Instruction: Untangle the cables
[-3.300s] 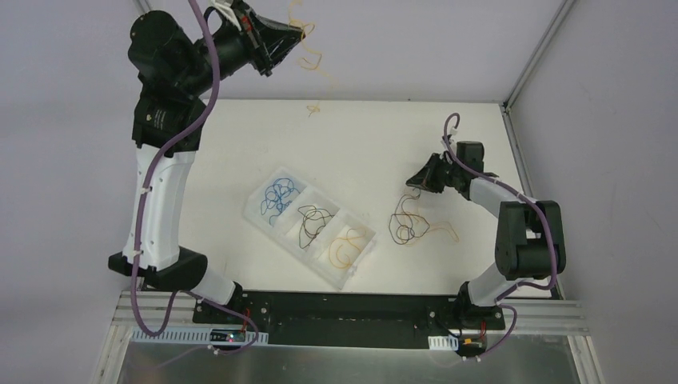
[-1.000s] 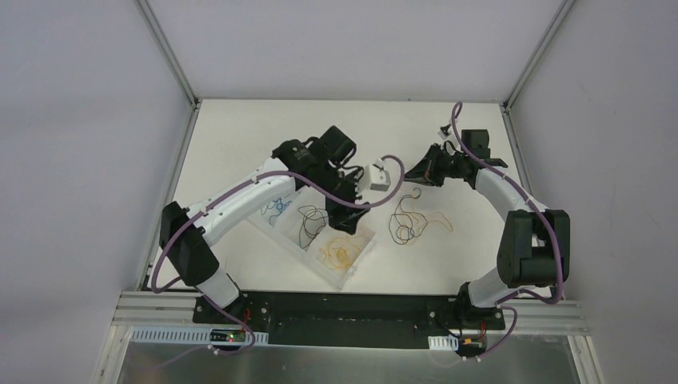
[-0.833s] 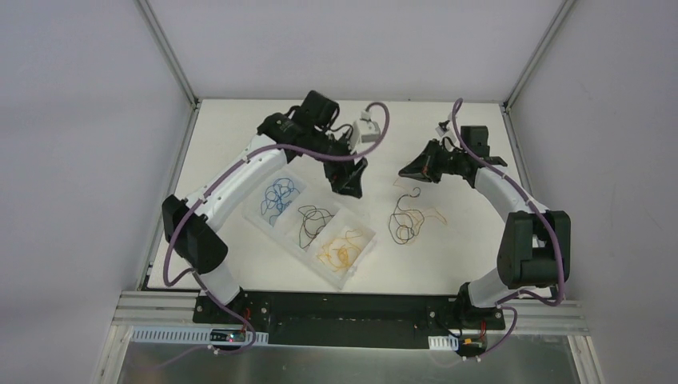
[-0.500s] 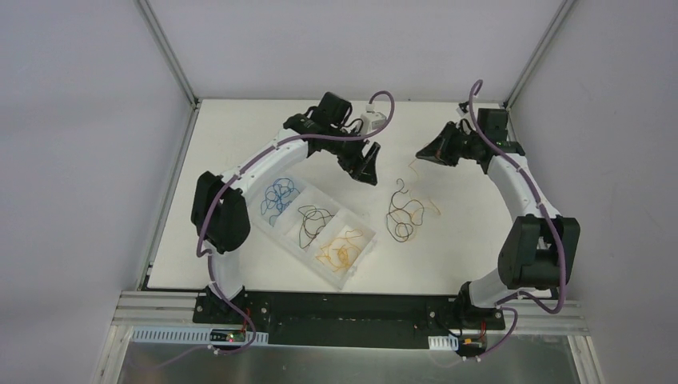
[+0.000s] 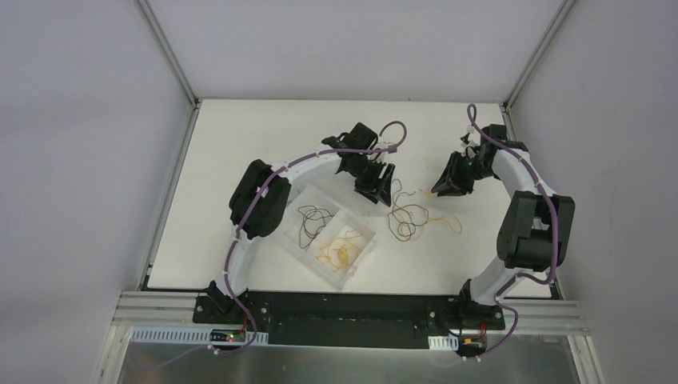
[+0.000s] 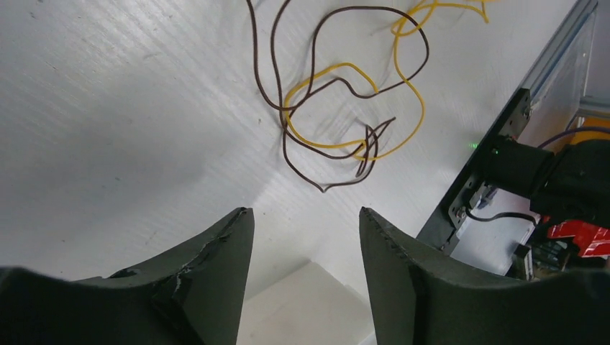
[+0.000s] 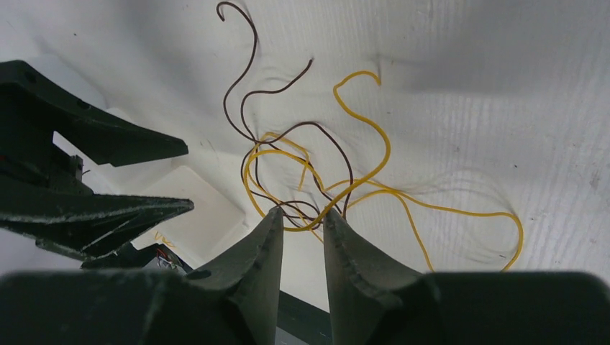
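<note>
A loose tangle of cables, dark brown and yellow wires looped through each other, lies flat on the white table between the two grippers. My left gripper hangs just left of it, open and empty; in its wrist view the tangle lies ahead of the tips. My right gripper is at the tangle's right side, open by a narrow gap with nothing between the fingers; a yellow loop crosses just beyond the tips. A bit of blue cable shows beside my left arm.
A white compartment tray sits left of the tangle, with a black cable in one section and an orange-yellow one in another. My left arm covers the tray's far end. The tray corner is under the left jaws.
The left arm swung from the tray over to the tangle, its jaws narrowing. The right gripper went from shut to slightly open and moved down and right; the tangle has settled on the table.
</note>
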Controlling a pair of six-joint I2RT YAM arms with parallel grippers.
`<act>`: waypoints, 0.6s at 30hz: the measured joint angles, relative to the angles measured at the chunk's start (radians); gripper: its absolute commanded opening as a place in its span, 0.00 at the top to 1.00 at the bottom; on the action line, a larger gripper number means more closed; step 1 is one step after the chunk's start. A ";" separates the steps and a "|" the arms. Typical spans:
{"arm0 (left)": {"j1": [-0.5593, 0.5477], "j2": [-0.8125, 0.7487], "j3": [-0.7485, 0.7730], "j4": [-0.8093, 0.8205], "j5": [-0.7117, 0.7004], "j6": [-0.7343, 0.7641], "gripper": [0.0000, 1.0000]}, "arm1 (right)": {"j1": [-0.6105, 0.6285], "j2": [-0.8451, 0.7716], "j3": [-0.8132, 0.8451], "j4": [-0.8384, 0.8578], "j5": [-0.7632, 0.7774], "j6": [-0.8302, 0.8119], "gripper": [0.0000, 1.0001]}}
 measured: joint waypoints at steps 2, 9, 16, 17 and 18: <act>0.000 0.025 0.002 0.020 0.000 -0.025 0.50 | 0.000 0.003 -0.006 -0.011 0.000 -0.010 0.65; 0.001 0.145 0.083 0.086 0.002 -0.097 0.49 | 0.000 0.073 -0.009 -0.037 0.041 -0.036 0.56; 0.001 0.234 0.169 0.170 0.036 -0.169 0.52 | 0.006 0.126 -0.008 -0.051 0.056 -0.055 0.54; 0.000 0.247 0.182 0.187 0.041 -0.182 0.56 | 0.011 0.138 -0.008 -0.052 0.060 -0.055 0.54; 0.000 0.261 0.193 0.203 0.049 -0.197 0.61 | 0.018 0.153 -0.006 -0.053 0.064 -0.057 0.54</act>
